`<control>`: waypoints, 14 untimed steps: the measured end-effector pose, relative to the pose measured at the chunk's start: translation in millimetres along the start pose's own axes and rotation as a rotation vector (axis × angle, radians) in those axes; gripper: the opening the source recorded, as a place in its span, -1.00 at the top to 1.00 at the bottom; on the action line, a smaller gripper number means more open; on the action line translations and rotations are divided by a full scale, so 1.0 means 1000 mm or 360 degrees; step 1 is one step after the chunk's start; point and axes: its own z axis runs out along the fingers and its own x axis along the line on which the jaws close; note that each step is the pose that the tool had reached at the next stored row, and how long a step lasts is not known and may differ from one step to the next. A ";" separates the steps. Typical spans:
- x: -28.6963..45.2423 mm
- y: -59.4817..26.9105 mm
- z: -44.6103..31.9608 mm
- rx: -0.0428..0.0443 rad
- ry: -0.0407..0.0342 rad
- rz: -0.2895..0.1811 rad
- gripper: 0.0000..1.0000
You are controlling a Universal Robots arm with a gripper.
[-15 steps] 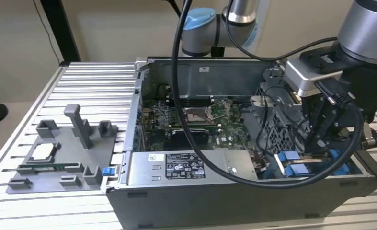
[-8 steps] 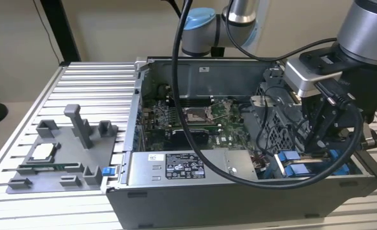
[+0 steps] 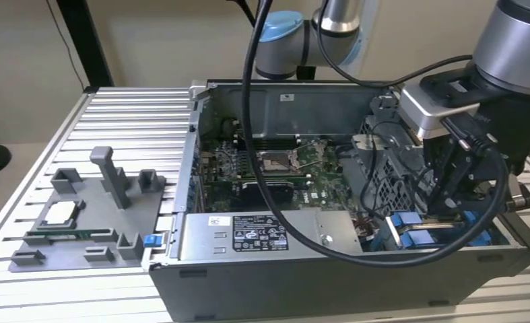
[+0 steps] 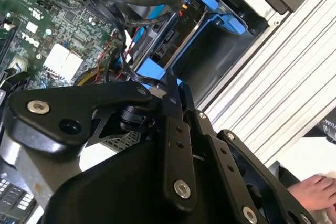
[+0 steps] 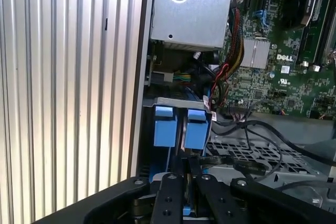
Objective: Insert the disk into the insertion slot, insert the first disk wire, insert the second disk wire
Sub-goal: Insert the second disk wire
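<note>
The computer case (image 3: 337, 269) is sitting on a ribbed aluminium table (image 3: 112, 282) against a beige wall (image 3: 157, 40). The gripper (image 5: 185, 174), fingers nearly closed, is hovering over the blue-framed disk (image 5: 178, 127) in the insertion slot (image 3: 426, 232), at the exterior view's right.

I see a ribbed matt aluminium table (image 3: 130, 108), a glossy green circuit board (image 5: 273, 77), smooth bright blue plastic clips (image 5: 165, 127) and a matt black metal gripper (image 5: 184, 169).

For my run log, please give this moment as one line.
gripper: above insertion slot | disk: seated in slot | computer case: open
</note>
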 end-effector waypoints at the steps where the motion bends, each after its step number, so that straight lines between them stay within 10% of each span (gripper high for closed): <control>1: 0.0001 -0.0009 0.0006 0.0000 -0.0001 0.0000 1.00; 14: 0.0000 -0.0230 0.0136 0.0003 -0.0031 0.0004 1.00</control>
